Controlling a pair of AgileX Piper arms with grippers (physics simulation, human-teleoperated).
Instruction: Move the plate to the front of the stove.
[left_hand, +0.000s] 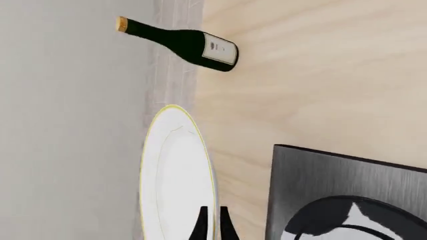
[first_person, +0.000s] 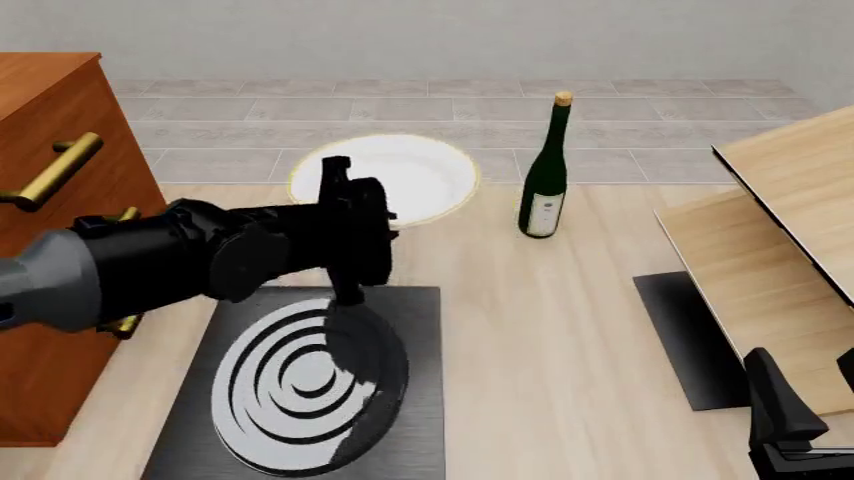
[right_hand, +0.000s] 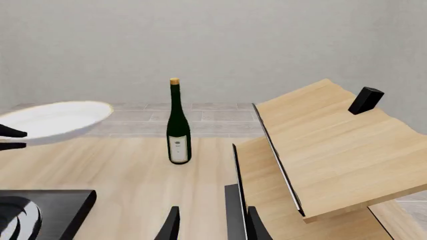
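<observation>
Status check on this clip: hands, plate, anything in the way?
Left hand shut on the plate, lifted clear of the table. Right hand open, idle. Bottle upright beside the plate; stove bare.

I see the plate (first_person: 414, 175) as smooth, glossy white ceramic with a thin gold rim. The stove (first_person: 414, 400) looks like brushed dark metal, its burner (first_person: 300, 385) polished silver that throws reflections. The bottle (first_person: 543, 190) on the far side is shiny dark green glass with a paper label and a cork top. The bench (first_person: 534, 350) is pale, matt wood with a soft grain. My left claw (left_hand: 212, 227) is matt black plastic.
</observation>
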